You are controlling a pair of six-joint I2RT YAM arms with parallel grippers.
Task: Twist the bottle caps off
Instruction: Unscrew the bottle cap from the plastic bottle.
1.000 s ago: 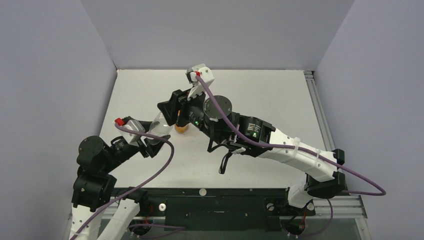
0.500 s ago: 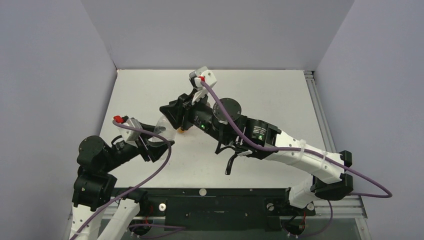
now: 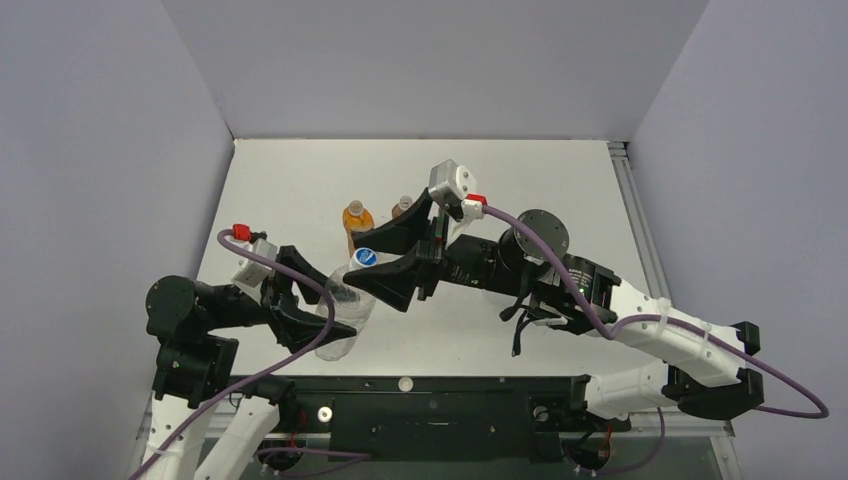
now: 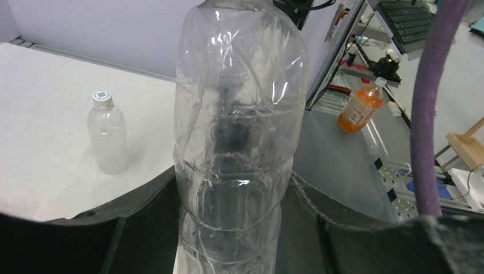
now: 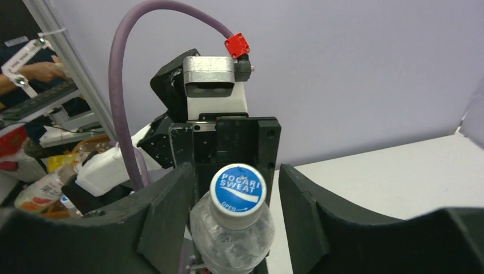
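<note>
Left pincer (image 4: 234, 200) clamped round clear bottle (image 4: 240, 114), tilted, near-left of bench (image 3: 560, 180). Right pincer (image 5: 237, 174) parted, straddling its blue cap (image 5: 238, 189), gaps both sides. Orange bottle (image 3: 357, 222) and reddish-brown bottle (image 3: 402, 208) stand behind.

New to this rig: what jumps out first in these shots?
The left tool clamps a clear bottle, tilted, at the near left of the table. The right tool straddles its blue cap, with a gap showing on each side in the wrist view. An orange bottle stands behind them.
</note>
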